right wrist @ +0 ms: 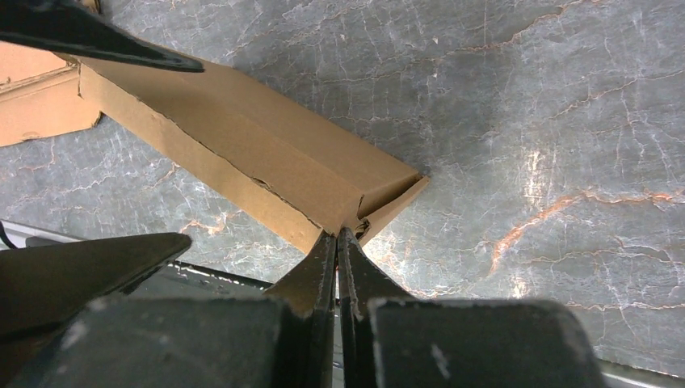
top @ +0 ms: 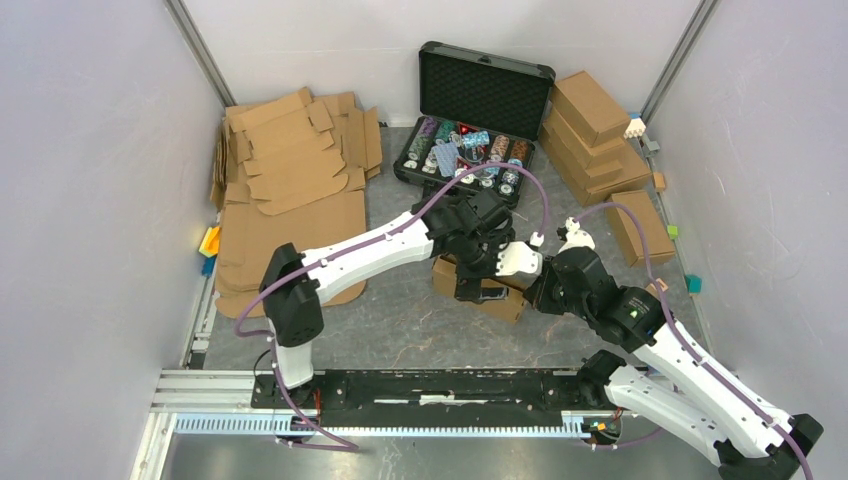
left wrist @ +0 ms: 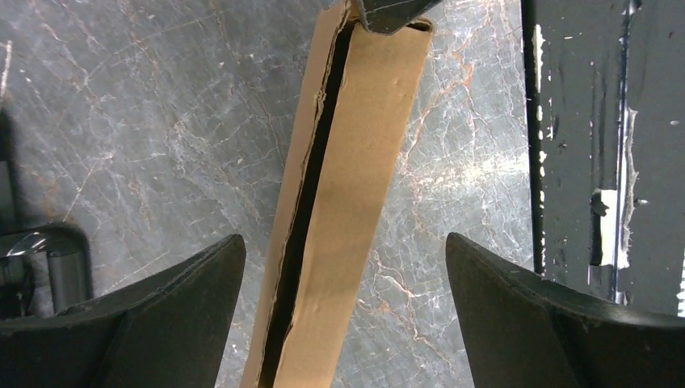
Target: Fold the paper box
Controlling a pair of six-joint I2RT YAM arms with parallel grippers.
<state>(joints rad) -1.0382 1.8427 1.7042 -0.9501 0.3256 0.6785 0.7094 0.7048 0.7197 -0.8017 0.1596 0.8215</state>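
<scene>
Slippage looms: closed right hand prods the paper box corner, left hand hangs wide open around it, nothing gripping.

It was a robot lab cell: white panels enclosed a grey marbled tabletop, a left arm and a right arm stood bolted to a rail, and cardboard blanks and finished boxes lay stacked behind.
</scene>
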